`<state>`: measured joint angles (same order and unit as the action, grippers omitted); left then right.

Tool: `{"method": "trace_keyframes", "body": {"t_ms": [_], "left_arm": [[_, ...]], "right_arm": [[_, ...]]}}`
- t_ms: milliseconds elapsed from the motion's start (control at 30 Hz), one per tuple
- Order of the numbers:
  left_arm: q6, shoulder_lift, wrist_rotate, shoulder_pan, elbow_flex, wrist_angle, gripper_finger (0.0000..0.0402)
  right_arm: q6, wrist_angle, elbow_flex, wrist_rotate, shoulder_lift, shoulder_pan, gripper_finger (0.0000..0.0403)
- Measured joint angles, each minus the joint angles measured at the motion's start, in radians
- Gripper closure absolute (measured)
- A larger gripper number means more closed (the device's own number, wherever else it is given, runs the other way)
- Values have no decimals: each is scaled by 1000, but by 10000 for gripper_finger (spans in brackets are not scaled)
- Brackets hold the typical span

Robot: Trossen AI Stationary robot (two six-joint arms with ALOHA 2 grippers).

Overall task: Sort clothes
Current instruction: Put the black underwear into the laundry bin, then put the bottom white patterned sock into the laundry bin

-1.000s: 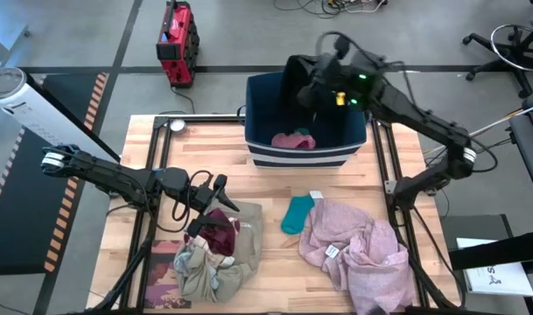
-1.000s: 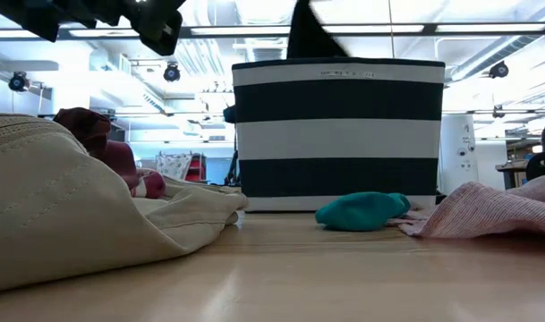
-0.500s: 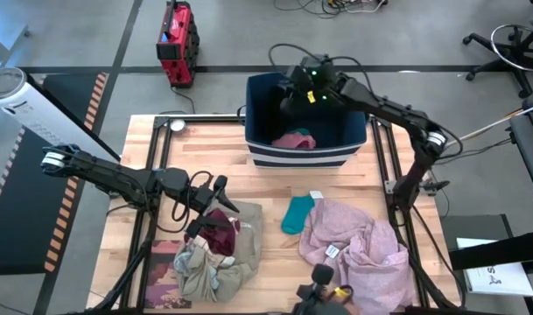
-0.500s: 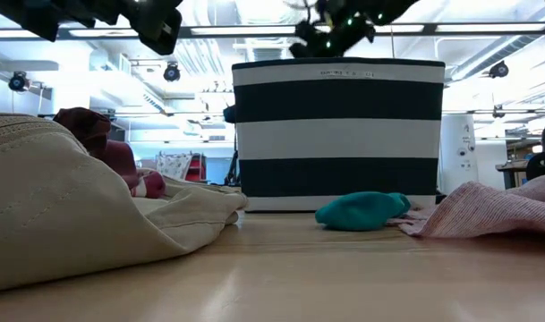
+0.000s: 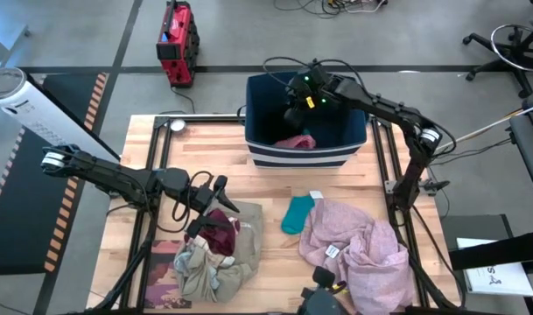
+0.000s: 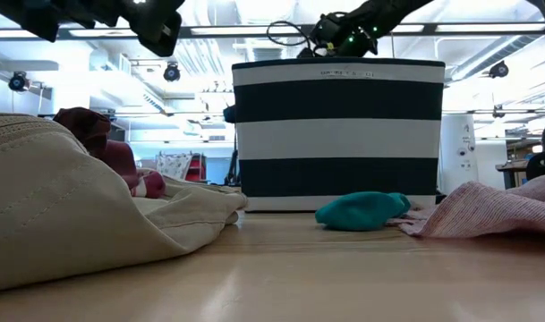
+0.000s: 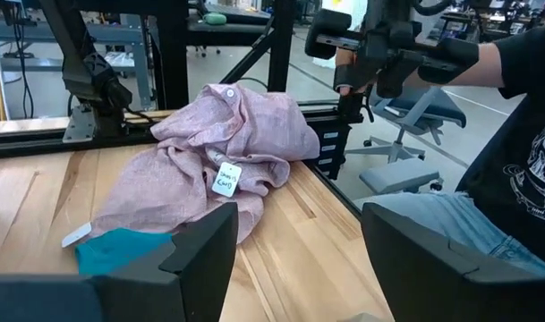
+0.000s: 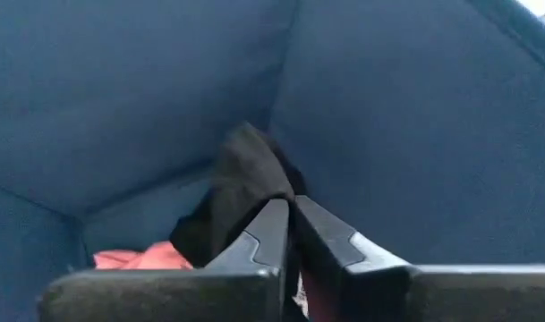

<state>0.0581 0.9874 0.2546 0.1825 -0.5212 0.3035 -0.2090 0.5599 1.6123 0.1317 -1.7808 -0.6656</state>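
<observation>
Right gripper hangs inside the navy striped bin at the table's far edge, jaws shut on a black garment above a pink garment. Left gripper, jaws wide and empty, hovers over the maroon garment near the front-left corner.

We look straight down on the table; our low camera faces the striped bin, shared with overhead.
</observation>
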Motion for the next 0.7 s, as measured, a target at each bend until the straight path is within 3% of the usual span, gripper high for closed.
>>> {"method": "trace_keyframes", "body": {"t_ms": [267, 433, 567, 700], "left_arm": [[12, 0, 0, 0, 0, -60, 173], [12, -1, -1, 0, 0, -84, 164], [31, -4, -2, 0, 0, -129, 162], [50, -6, -7, 0, -1, -221, 168]], "right_arm": [[8, 28, 0, -1, -6, 4, 278], [5, 52, 0, 0, 84, 16, 213], [-29, 71, 0, -33, 206, 61, 211], [-45, 72, 0, -105, 342, 140, 251]]}}
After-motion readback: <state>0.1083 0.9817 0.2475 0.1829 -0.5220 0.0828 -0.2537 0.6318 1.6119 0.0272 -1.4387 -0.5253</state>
